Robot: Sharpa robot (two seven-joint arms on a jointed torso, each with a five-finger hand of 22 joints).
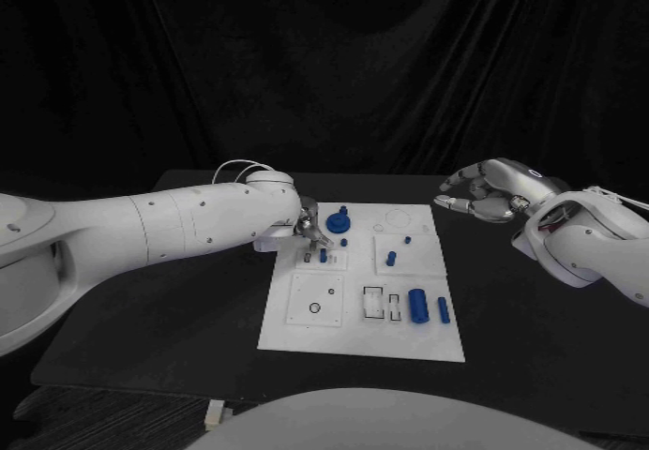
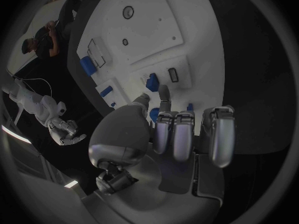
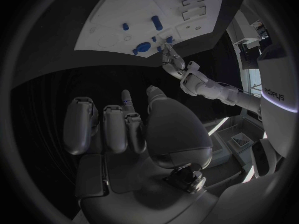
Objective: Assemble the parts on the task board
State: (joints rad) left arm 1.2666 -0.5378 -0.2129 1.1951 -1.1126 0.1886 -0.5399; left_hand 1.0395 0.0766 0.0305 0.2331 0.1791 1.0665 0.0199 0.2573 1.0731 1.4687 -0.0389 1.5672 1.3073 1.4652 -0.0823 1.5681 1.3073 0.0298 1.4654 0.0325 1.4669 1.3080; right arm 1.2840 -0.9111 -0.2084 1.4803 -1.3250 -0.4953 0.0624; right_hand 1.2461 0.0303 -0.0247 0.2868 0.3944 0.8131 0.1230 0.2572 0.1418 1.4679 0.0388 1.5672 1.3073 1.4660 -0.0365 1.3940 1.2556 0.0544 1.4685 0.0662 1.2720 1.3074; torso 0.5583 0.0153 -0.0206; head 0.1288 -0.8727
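The white task board lies mid-table. My left hand hovers over its far left part, thumb and forefinger reaching down at a small blue peg. In the left wrist view the left hand has its other fingers curled, and the forefinger tip sits right by that blue peg; whether it grips it I cannot tell. A round blue part stands just beyond. My right hand hangs off the board's far right corner, fingers curled in on nothing; the right hand looks the same from its wrist.
More blue pegs stand in the board's middle. A thick blue cylinder and a slim one lie near its right edge. Rectangular slots and a round hole mark the near half.
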